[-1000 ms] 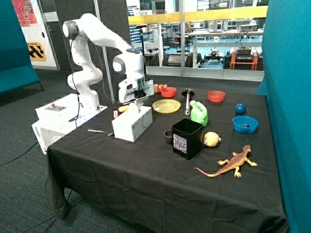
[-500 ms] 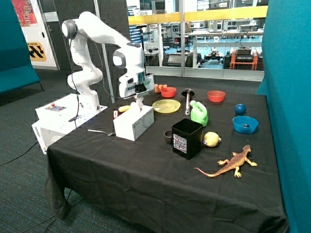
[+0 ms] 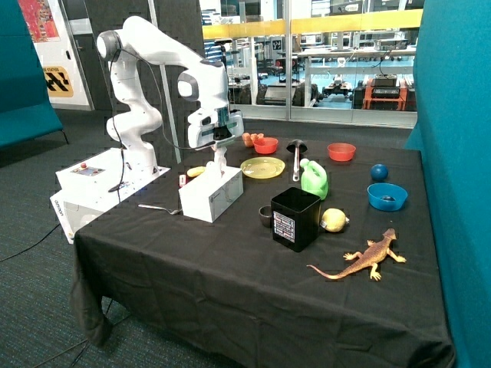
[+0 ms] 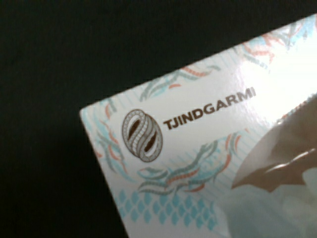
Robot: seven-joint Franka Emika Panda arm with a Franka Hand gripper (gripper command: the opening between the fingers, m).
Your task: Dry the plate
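The pale yellow plate (image 3: 262,167) lies flat on the black tablecloth, just behind the white tissue box (image 3: 207,198). My gripper (image 3: 221,147) hangs right above the box and is shut on a white tissue (image 3: 220,162), which stretches up from the box's opening. The gripper is a short way from the plate, on the box's side, and does not touch it. The wrist view shows the printed top of the tissue box (image 4: 198,163) and tissue in its opening (image 4: 277,208). The plate is out of that view.
A black box (image 3: 295,218), a green bottle (image 3: 314,179) and a lemon (image 3: 334,220) stand near the plate. Two red bowls (image 3: 266,144) (image 3: 341,152) are at the back. A blue bowl (image 3: 387,196), a toy lizard (image 3: 368,257) and a fork (image 3: 157,207) also lie on the table.
My gripper has risen from the top of the tissue box, drawing the tissue up out of the opening. The plate has not moved.
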